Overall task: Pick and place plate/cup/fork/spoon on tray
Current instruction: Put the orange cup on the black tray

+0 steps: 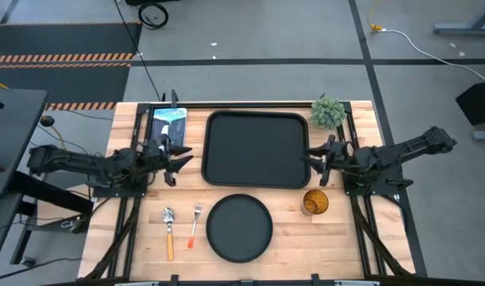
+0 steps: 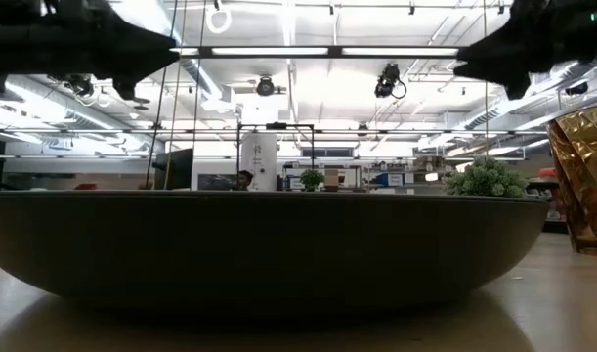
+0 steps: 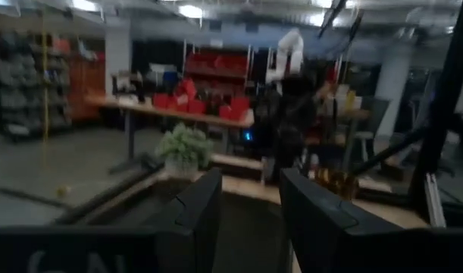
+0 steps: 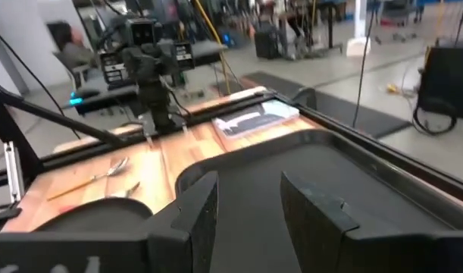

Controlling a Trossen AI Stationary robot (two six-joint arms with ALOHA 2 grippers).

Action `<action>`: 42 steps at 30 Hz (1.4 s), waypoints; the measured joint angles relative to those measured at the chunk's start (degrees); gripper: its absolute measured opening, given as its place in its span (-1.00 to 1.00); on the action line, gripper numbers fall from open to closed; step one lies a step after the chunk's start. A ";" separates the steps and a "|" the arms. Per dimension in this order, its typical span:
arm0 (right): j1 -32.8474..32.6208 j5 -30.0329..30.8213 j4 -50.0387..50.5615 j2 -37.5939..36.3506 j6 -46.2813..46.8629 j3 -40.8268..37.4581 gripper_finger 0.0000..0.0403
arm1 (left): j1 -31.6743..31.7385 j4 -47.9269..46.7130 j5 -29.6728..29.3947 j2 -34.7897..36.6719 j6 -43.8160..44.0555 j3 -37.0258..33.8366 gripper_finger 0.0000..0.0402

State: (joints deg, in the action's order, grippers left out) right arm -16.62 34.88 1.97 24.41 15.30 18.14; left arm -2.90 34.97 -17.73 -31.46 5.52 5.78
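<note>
1. The tray (image 1: 256, 148) sits empty at centre frame on the counter (image 1: 131, 230).
2. Below it lie the spoon (image 1: 169, 230), fork (image 1: 195, 223), plate (image 1: 239, 227) and, lower right, the cup (image 1: 315, 202).
3. A plant (image 1: 327, 112) stands at the tray's upper right corner.
4. The left pincer (image 1: 181, 158) and right pincer (image 1: 310, 160) flank the tray, both parted and empty.

Desk (image 1: 131, 238): made of light wood, with everything on top.
Tray (image 1: 257, 149): big, black, in the middle near the far edge.
Plate (image 1: 239, 228): round and black, just in front of the tray.
Fork (image 1: 195, 225): flat on the desk, left of the plate.
Spoon (image 1: 169, 232): flat, just left of the fork.
Cup (image 1: 314, 202): orange, right of the plate, near the tray's front corner.
Left gripper (image 1: 181, 158): open, beside the tray's left edge.
Right gripper (image 1: 313, 163): open, at the tray's right edge.
Little plant (image 1: 328, 112): by the tray's far right corner.
</note>
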 joint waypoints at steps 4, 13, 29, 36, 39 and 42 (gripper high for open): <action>0.03 0.64 14.08 1.66 5.19 7.44 -0.25 | 0.00 -0.12 -0.31 -8.11 4.12 3.24 -0.22; 3.22 -8.02 47.23 8.33 22.77 19.02 -0.25 | 0.10 -0.83 -0.06 -25.19 10.44 12.89 -0.14; 10.78 -27.84 83.07 21.20 26.06 29.65 -0.25 | 0.19 -12.58 0.05 -42.01 9.97 31.55 -0.14; 10.99 -37.85 83.99 25.90 19.74 29.83 -0.25 | 0.52 -14.79 0.03 -45.71 8.47 35.09 -0.14; 8.59 -40.69 78.85 27.62 18.65 28.26 -0.25 | 0.51 -14.98 0.07 -46.14 7.34 35.28 -0.14; 4.78 -41.52 75.36 28.87 19.02 26.58 -0.25 | 0.52 -16.67 1.83 -46.14 7.58 35.28 -0.14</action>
State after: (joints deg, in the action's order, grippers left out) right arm -11.84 -6.65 77.32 53.28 34.33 44.72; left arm -2.37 18.30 -15.90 -77.60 13.10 41.06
